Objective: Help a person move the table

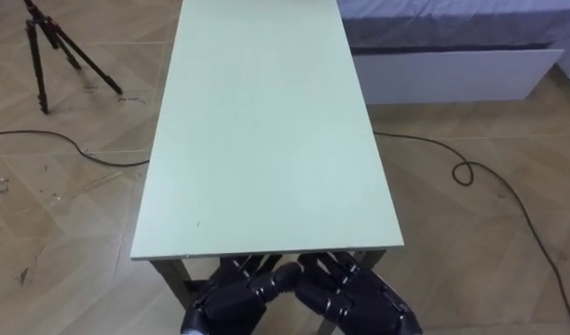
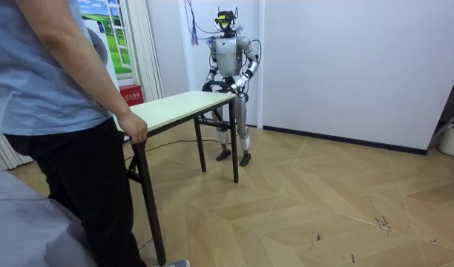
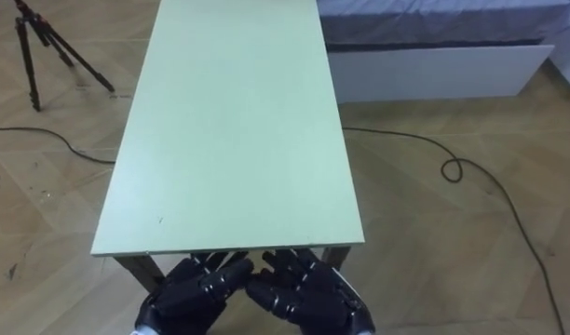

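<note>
1. Meanwhile, at the near short end of the table, the robot's left hand and right hand sit side by side, almost touching, just beneath the rim. The top hides where they meet it, so it cannot be told whether either has closed on the edge.
2. At the opposite end, in the room view, a person stands with one hand curled over the rim. The table stands between the two, its legs apparently down on the floor.
3. Both robot hands are bunched at the middle of the rim, so the long top would likely roll or twist sideways once raised.
4. The edge looks thin and smooth. An uneven lift or a sudden tug from the person's end could slide it off the robot's hands.
5. A dark cable loops over the floor to the robot's right, a tripod stands off the far left corner, and a bed lies close along the far right. A table leg or a foot could catch on any of them.
6. The top is a pale green, matte, flat rectangle with square corners, on slim dark metal legs. The floor is wood parquet laid in a herringbone. The bed has a white panel base under a greyish cover. The robot's hands are black and hard-shelled.
</note>
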Controlling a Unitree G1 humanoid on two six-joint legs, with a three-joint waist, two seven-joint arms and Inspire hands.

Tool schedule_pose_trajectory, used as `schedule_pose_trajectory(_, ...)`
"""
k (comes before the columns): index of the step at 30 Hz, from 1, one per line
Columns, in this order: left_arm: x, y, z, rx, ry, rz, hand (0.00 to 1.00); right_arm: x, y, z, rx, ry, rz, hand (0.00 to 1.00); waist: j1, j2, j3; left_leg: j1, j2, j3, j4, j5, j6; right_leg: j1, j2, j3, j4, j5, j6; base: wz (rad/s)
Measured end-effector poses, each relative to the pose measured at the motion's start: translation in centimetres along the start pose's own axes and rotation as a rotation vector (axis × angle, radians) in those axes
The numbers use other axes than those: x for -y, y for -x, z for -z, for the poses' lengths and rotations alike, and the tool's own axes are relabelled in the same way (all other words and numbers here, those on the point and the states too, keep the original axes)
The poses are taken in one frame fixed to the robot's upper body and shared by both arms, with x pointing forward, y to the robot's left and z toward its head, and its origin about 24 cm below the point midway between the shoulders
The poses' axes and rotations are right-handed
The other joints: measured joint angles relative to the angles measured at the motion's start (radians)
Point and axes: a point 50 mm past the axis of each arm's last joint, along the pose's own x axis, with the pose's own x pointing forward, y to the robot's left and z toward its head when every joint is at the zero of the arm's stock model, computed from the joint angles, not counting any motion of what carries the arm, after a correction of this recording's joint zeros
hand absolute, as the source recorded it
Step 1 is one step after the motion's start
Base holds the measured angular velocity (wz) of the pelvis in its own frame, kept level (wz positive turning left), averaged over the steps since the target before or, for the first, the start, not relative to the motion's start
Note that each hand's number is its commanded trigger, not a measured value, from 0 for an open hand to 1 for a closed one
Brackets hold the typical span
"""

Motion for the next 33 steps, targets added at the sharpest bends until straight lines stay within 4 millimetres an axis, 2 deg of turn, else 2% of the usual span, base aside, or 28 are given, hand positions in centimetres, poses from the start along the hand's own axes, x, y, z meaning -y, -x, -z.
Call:
schedule_pose_trajectory(3, -0.1, -0.1, -0.2, -0.009, 0.0, -0.018, 0.0, 0.4, 0.1, -0.4, 0.008, -0.003, 0.029, 0.0, 0.003, 0.007, -0.0043, 0.004, -0.001, -0.001, 0.002, 0.0, 0.0, 0.004, -0.001, 0.0, 0.001, 0.0, 0.0, 0.0)
schedule_pose_trajectory(8, -1.0, -0.2, -1.5, 0.032, 0.08, -0.081, 0.0, 0.5, -0.3, -0.9, 0.013, -0.067, 0.062, 0.0, 0.006, 0.015, 0.0017, 0.018, 0.0, -0.001, 0.002, 0.001, 0.0, 0.02, -0.001, -0.002, 0.004, 0.0, 0.0, 0.0)
schedule_pose_trajectory(10, -1.1, -0.4, -2.2, 0.064, 0.142, -0.099, 0.0, 0.4, -0.8, -1.1, 0.028, -0.129, 0.072, 0.0, 0.018, 0.019, 0.0108, 0.017, 0.0, 0.001, 0.002, 0.001, 0.0, 0.014, -0.002, -0.002, 0.016, 0.0, -0.001, -0.02)
schedule_pose_trajectory(15, -1.7, -1.2, -3.0, 0.104, 0.238, -0.163, 0.0, 0.4, -1.2, -1.4, 0.046, -0.212, 0.117, 0.0, 0.044, 0.02, 0.0114, 0.017, 0.001, 0.002, 0.002, 0.002, -0.001, 0.016, -0.002, -0.004, 0.018, 0.002, -0.003, 0.0)
schedule_pose_trajectory(20, -2.9, -2.0, -4.0, 0.135, 0.287, -0.239, 0.0, 0.7, -2.2, -2.0, 0.062, -0.252, 0.149, 0.0, 0.055, 0.019, 0.0108, 0.018, 0.002, 0.003, 0.004, 0.002, -0.001, 0.014, 0.0, -0.003, 0.017, 0.003, -0.004, 0.0)
schedule_pose_trajectory(33, -3.6, -2.5, -2.9, 0.162, 0.497, -0.287, 0.0, 0.3, -2.9, -1.7, 0.13, -0.454, 0.182, 0.0, 0.059, 0.034, 0.0017, 0.032, 0.002, 0.002, 0.001, 0.002, -0.001, 0.018, 0.0, -0.005, 0.013, 0.003, -0.004, -0.01)
